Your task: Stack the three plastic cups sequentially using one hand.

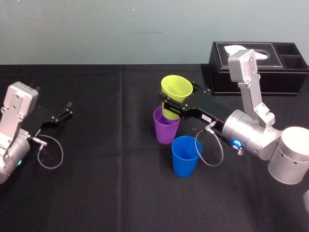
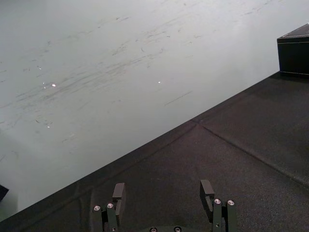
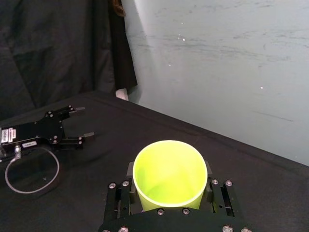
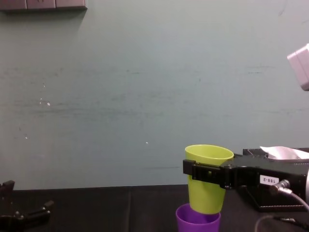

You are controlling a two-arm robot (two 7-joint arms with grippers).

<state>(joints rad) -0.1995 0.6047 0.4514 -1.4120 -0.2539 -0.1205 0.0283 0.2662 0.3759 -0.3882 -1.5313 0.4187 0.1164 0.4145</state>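
My right gripper (image 1: 169,107) is shut on the yellow-green cup (image 1: 176,92), a finger on each side of its wall, as the right wrist view shows around the cup (image 3: 169,174). The cup is upright, and its base hangs at the mouth of the purple cup (image 1: 165,128), which stands on the black cloth. From the chest, the yellow-green cup (image 4: 207,179) sits directly over the purple cup (image 4: 198,220). The blue cup (image 1: 186,155) stands alone, nearer to me and slightly right. My left gripper (image 1: 65,110) rests open and empty at the far left.
A black tissue box (image 1: 260,67) stands at the back right, behind the right arm. The table's far edge meets a pale green wall. A cable loop (image 1: 207,152) hangs from the right wrist close to the blue cup.
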